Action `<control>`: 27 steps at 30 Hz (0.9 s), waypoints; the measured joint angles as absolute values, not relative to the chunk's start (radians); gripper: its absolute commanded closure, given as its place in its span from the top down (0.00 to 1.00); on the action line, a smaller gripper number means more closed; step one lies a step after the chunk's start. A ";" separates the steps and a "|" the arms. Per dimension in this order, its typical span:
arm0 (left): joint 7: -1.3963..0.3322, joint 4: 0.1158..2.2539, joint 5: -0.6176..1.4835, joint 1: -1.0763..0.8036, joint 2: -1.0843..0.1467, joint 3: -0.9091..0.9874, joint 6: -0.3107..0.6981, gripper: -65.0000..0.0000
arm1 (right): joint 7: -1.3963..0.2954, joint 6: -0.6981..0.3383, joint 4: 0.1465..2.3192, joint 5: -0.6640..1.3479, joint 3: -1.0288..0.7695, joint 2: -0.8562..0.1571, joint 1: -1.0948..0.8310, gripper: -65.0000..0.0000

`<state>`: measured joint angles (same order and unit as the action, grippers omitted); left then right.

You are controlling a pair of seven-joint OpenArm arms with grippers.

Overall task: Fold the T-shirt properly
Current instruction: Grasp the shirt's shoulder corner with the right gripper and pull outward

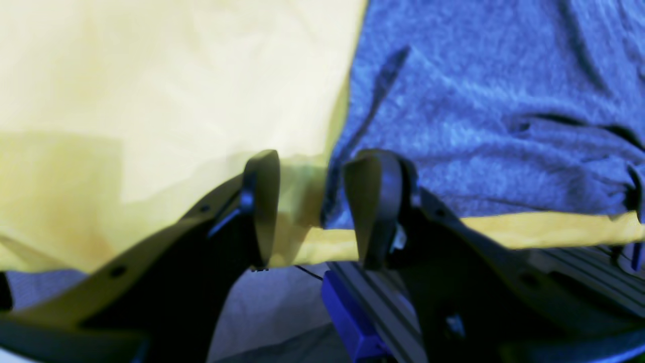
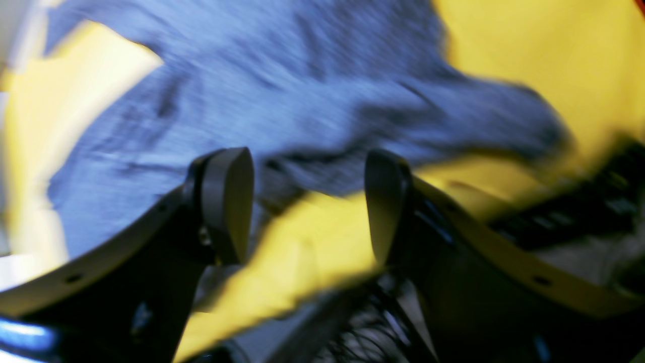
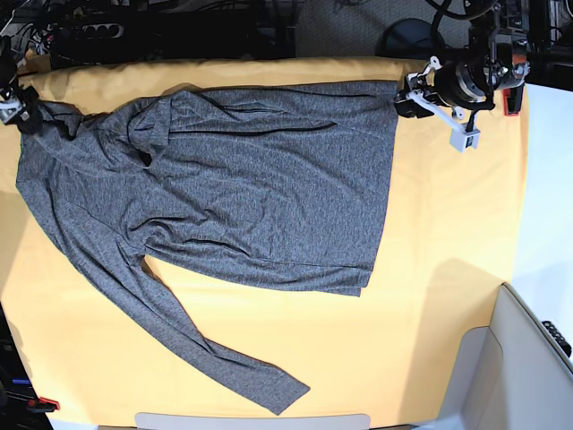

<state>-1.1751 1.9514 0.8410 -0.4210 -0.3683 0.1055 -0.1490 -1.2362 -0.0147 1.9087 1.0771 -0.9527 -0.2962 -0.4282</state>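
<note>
Base view shows the T-shirt spread on the yellow cloth, one long sleeve angled out. Left gripper straddles the hem corner, jaws apart and empty; right gripper likewise stands open near the shirt's edge.

right claw cropped, perhaps open

Desk cover: we see a plain yellow cloth spread over the whole desk.
Far edge: we make out dark cables and equipment behind it, dimly lit.
Right corner: we note a pale grey panel.
Light: even, from overhead.
</note>
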 measured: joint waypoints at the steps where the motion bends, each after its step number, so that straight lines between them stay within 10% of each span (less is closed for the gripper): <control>1: -1.175 1.952 0.841 -0.422 -0.368 0.105 -0.149 0.39 | -1.235 -0.017 1.876 1.072 -0.966 -0.295 -0.426 0.54; 10: -1.175 1.952 0.841 -0.421 -0.368 0.105 -0.149 0.39 | -1.234 -0.012 1.588 1.164 -1.113 -0.161 -0.398 0.54; 27: -1.175 1.951 0.841 -0.424 -0.366 0.105 -0.149 0.39 | -1.232 -0.004 1.810 1.243 -1.186 -0.106 -0.335 0.54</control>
